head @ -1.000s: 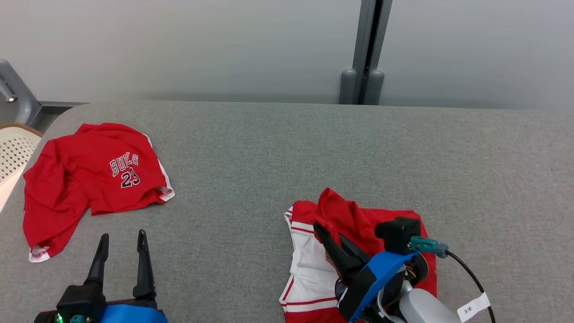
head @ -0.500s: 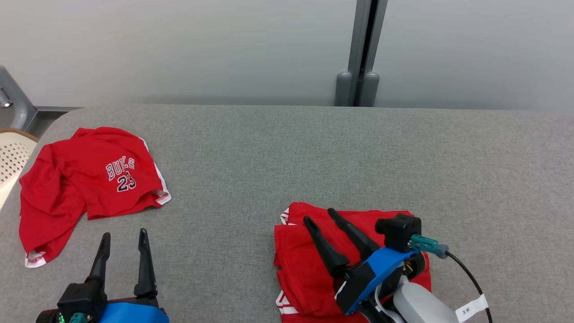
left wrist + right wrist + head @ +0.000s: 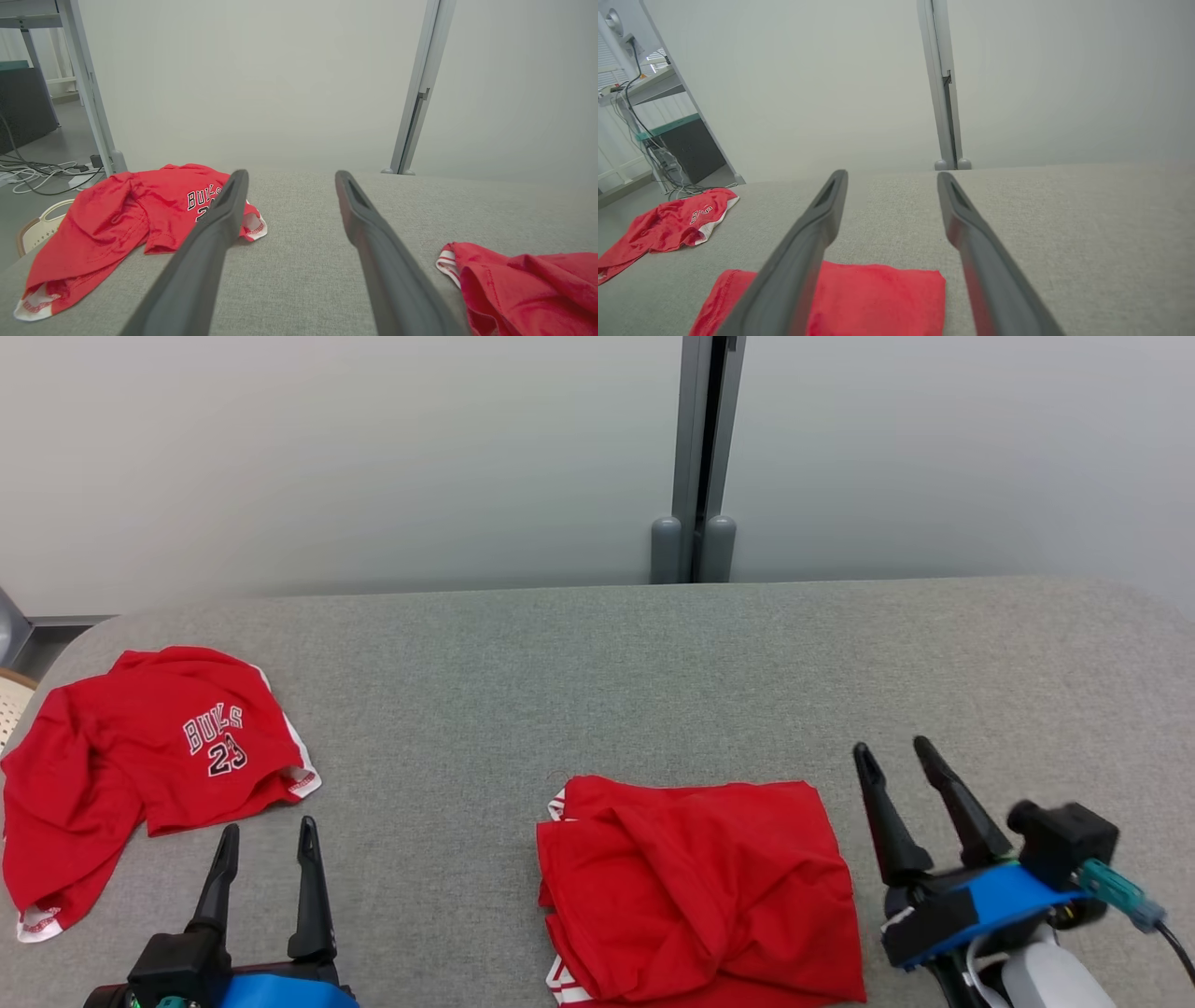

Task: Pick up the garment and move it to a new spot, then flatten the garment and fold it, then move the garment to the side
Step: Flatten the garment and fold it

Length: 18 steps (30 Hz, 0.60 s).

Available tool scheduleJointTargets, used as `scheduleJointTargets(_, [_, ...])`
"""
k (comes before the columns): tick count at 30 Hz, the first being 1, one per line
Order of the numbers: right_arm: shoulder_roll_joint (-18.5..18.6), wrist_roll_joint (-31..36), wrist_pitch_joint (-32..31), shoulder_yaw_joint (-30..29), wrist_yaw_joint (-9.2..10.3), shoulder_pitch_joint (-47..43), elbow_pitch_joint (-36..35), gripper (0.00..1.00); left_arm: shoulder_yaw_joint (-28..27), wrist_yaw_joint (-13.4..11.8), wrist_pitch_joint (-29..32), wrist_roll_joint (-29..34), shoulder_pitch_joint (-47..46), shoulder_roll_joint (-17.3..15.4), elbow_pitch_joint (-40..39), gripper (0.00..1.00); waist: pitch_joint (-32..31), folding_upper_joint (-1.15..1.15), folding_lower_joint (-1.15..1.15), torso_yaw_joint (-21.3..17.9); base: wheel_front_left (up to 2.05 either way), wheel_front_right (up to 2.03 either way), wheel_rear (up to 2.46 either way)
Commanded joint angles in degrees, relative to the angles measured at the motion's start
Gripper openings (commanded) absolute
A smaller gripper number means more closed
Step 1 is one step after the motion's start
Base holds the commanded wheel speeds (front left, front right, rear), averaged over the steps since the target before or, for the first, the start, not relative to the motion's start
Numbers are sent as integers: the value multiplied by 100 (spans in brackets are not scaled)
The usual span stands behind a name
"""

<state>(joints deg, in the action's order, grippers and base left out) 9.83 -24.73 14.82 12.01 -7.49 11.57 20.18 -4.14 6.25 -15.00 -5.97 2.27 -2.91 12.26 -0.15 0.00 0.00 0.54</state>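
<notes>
Grey table (image 3: 597, 663) bears folded garment (image 3: 695, 887) just left of right tool (image 3: 892, 748).

Bright, even light covers the grey table (image 3: 597, 653), shadows on it faint. Behind it the wall (image 3: 373, 457) looks hazy; wrist views tilt the post (image 3: 417, 93).

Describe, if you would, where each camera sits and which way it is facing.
Head view: on the robot's head, looking forward and down at the grey table; left gripper lower left, right gripper lower right, both open.
Left wrist view: low over the table, looking along its own fingers toward the Bulls jersey.
Right wrist view: low, looking along its own fingers over the folded garment.
Shared: all three show the Bulls jersey, the folded garment and the grey post.
</notes>
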Motion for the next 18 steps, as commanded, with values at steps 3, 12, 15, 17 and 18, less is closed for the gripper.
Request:
scheduleJointTargets(3, [-85, 219, 34, -352, -1, -381, -267, 100, 35, -17, -27, -3, 63, 2, -47, 100, -6, 0, 0, -28, 0, 0, 0])
scheduleJointTargets(12, [-457, 637, 37, -858, -1, -1145, -759, 100, 120, -52, -27, 5, 86, 2, -80, 100, -26, 0, 0, -24, 0, 0, 0])
scheduleJointTargets(15, [-504, 687, 34, -849, -1, -1206, -778, 100, 134, -53, -27, 11, 87, 2, -77, 100, -34, 0, 0, -21, 0, 0, 0])
scheduleJointTargets(17, [-529, 727, 6, -831, -1, -1216, -789, 100, 153, -48, -27, 15, 85, 2, -67, 100, -44, 0, 0, -15, 0, 0, 0])
scheduleJointTargets(18, [-551, 739, -17, -826, -1, -1204, -801, 100, 173, -45, -27, 23, 81, 2, -51, 100, -57, 0, 0, -1, 0, 0, 0])
